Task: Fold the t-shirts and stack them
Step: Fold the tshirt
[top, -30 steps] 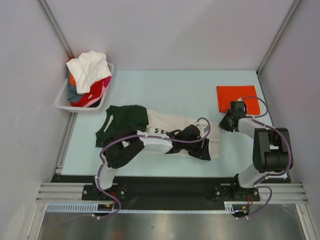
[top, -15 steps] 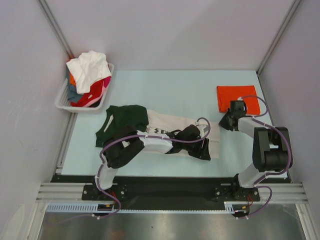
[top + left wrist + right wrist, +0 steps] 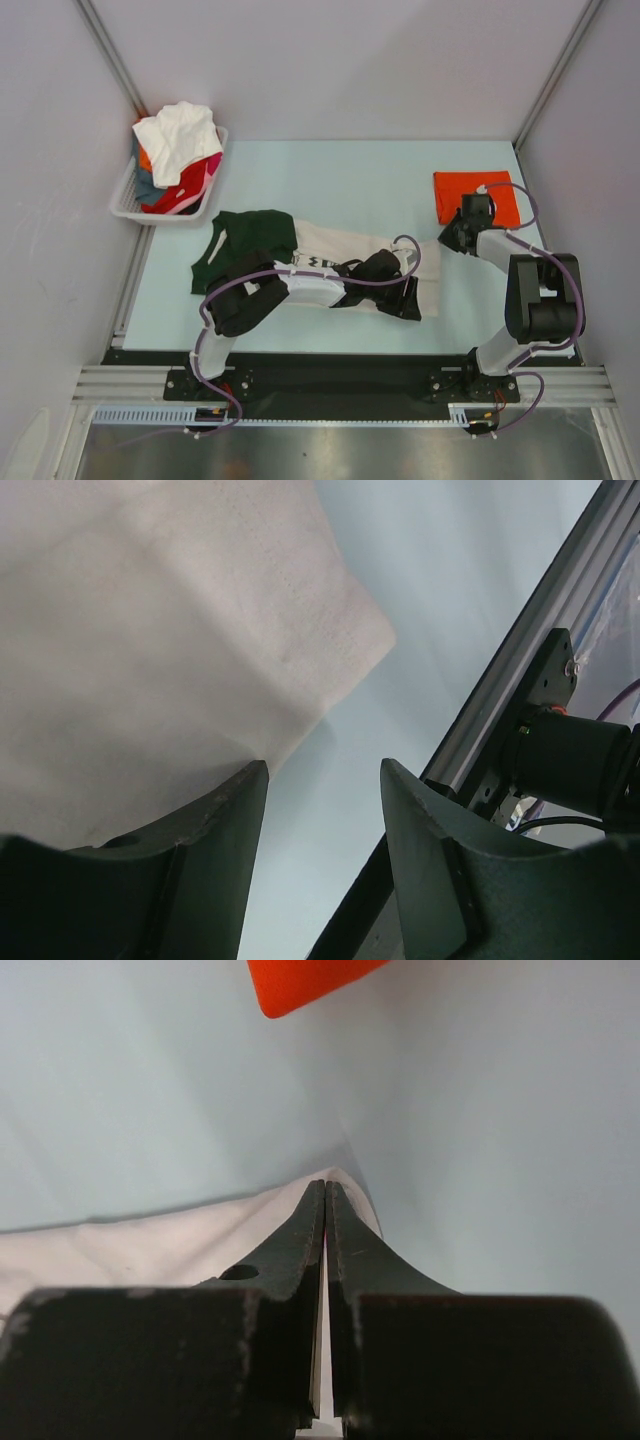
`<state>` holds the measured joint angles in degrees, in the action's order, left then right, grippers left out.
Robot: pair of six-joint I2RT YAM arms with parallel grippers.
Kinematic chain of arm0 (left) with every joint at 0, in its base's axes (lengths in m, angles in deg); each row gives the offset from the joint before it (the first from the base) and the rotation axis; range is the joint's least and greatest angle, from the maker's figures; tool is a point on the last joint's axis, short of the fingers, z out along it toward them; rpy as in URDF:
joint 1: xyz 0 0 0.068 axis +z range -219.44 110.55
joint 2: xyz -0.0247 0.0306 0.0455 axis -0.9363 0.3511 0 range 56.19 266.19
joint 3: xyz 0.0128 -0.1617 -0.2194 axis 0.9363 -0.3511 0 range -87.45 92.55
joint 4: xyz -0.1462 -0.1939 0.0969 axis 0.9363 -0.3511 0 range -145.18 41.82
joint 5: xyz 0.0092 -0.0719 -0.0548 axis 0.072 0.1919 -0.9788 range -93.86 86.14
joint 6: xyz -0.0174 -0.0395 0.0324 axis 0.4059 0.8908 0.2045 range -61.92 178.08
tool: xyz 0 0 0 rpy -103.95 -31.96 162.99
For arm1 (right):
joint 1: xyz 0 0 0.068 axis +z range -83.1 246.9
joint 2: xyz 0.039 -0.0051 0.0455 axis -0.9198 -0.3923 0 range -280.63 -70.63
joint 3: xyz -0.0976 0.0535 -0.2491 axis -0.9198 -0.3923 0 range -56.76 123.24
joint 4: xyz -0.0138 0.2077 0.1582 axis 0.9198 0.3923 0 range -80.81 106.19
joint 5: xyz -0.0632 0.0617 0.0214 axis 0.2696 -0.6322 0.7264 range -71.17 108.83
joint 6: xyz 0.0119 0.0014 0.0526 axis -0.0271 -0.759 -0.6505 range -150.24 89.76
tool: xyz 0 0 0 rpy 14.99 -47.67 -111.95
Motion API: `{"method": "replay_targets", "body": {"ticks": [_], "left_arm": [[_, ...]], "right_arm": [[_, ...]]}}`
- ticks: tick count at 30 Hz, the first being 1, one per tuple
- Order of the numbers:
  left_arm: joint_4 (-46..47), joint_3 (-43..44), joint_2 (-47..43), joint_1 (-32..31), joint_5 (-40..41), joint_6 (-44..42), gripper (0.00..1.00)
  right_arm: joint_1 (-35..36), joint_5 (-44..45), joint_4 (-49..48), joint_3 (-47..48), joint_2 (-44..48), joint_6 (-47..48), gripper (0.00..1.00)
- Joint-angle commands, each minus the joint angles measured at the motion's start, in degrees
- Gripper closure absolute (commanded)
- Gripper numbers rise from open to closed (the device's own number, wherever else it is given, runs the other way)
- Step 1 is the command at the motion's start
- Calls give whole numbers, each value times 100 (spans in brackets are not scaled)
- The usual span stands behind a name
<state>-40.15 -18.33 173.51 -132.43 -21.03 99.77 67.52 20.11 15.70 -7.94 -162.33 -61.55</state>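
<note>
A cream t-shirt with dark green shoulders lies flat across the table's near middle, collar end to the left. My left gripper hovers open at its near right hem corner. In the left wrist view the left gripper has bare table between its fingers, with the cream t-shirt just left of them. My right gripper is shut on the shirt's far right hem corner. The right wrist view shows the cream t-shirt tented up to the tips of the right gripper. A folded orange-red t-shirt lies just beyond.
A white slotted basket at the far left holds a heap of t-shirts, white on top, red and pink below. A metal rail runs along the table's near edge close to my left gripper. Frame posts stand at the far corners.
My right gripper has closed and shifted slightly toward the orange-red t-shirt. The left arm and the cream t-shirt's body have not moved.
</note>
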Motion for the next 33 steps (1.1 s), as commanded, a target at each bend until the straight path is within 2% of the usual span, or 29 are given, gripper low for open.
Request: {"method": "replay_targets", "body": {"ticks": [1, 15, 27, 33], "left_arm": [[-918, -197, 441, -153, 91, -3, 43], [-856, -180, 599, -188, 21, 58, 44], [-838, -127, 634, -223, 3, 85, 43], [-838, -118, 643, -241, 3, 93, 43]], "right_arm": [[-18, 162, -114, 347, -14, -7, 100], [-273, -31, -193, 629, -384, -86, 100], [-273, -313, -97, 752, 82, -104, 100], [-308, -207, -79, 770, -137, -94, 100]]}}
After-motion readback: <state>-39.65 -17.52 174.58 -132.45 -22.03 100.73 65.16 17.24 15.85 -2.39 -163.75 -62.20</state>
